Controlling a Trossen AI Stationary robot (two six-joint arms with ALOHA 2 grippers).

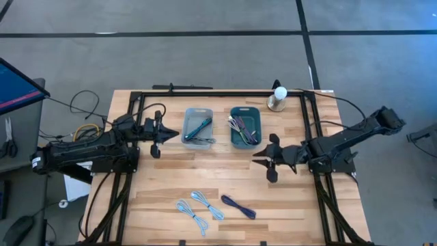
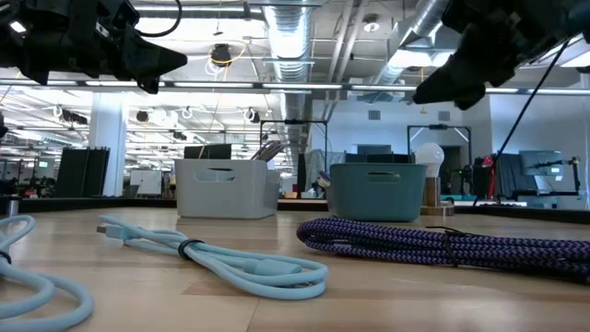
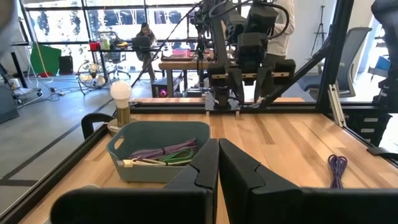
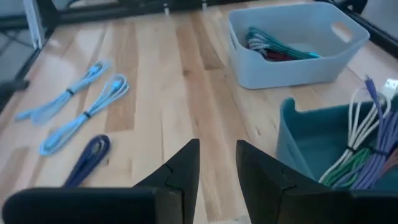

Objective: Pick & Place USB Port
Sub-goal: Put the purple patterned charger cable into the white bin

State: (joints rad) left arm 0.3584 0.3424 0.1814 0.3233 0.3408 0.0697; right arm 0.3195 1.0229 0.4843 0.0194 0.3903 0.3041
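Three coiled USB cables lie flat on the wooden table near its front edge: two light blue ones (image 1: 192, 216) (image 1: 207, 204) and a dark purple one (image 1: 238, 206). In the right wrist view they show as the blue cables (image 4: 84, 102) and the purple cable (image 4: 87, 158). My right gripper (image 1: 259, 158) (image 4: 217, 158) hangs slightly open above the table's middle right, in front of the teal bin (image 1: 245, 126), with nothing between its fingers. My left gripper (image 1: 171, 134) (image 3: 217, 165) is shut and holds nothing, raised beside the light grey bin (image 1: 198, 126).
The grey bin (image 4: 292, 43) holds green and red cables; the teal bin (image 4: 329, 146) holds white, green and purple ones. A lamp with a round bulb (image 1: 278, 98) stands at the far right. Black frame rails (image 1: 133, 102) run along the table's edges. Bare wood lies between bins and cables.
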